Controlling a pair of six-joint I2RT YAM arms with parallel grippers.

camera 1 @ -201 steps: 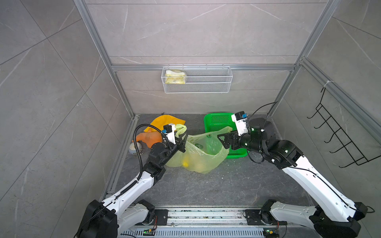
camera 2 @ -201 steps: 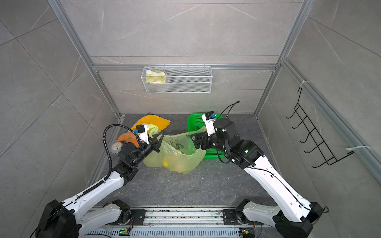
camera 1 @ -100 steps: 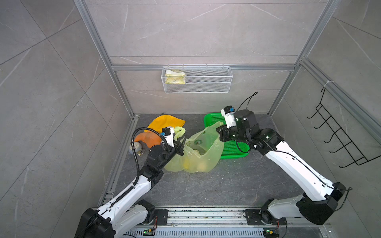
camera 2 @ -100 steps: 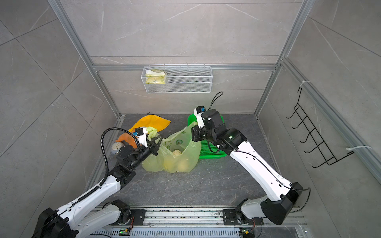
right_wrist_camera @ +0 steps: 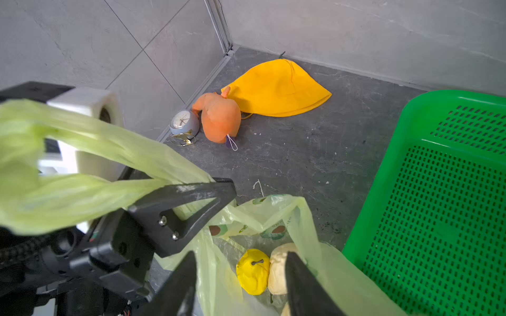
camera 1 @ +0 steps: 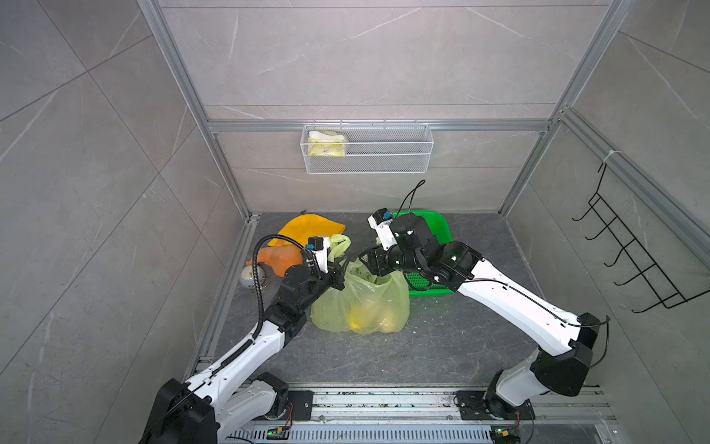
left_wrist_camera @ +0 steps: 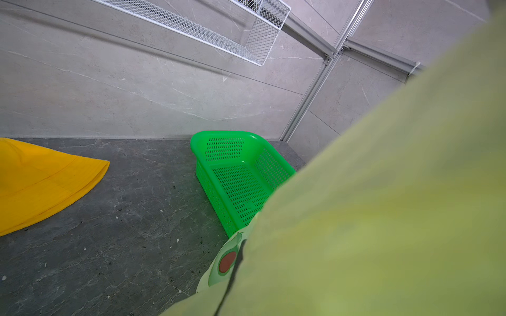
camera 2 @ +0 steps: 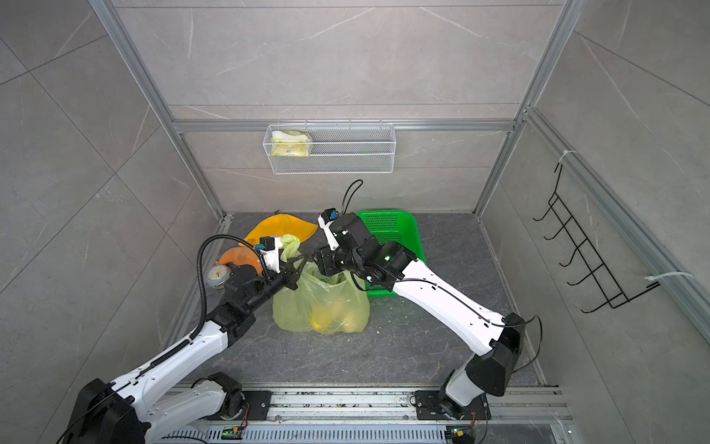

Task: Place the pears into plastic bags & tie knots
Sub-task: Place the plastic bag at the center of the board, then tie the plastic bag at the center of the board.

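Note:
The translucent yellow-green plastic bag [camera 1: 361, 303] [camera 2: 320, 303] stands on the floor with its mouth up. A bright yellow pear [right_wrist_camera: 252, 272] and a beige pear [right_wrist_camera: 278, 269] lie inside it, and in a top view the pears [camera 1: 370, 319] show through the film. My left gripper [camera 1: 340, 269] [camera 2: 294, 271] is shut on one handle strap [right_wrist_camera: 95, 153], whose loop sticks out behind it. My right gripper [right_wrist_camera: 241, 255] [camera 1: 363, 257] hangs open over the bag's mouth, close to the left one. No knots are in view. Blurred bag film [left_wrist_camera: 383, 205] covers much of the left wrist view.
A green basket [camera 1: 442, 230] [left_wrist_camera: 238, 175] stands behind the right arm. At the back left lie a yellow cloth [camera 1: 307, 226], an orange gourd-like thing [camera 1: 278, 259] and a small clock [camera 1: 251, 275]. A wire shelf [camera 1: 367, 148] and a hook rack [camera 1: 630, 253] hang on the walls.
The right gripper, shut on the bag's top half a second ago, now stands open and has moved left towards the left gripper. The bag has drawn in narrower and nearer.

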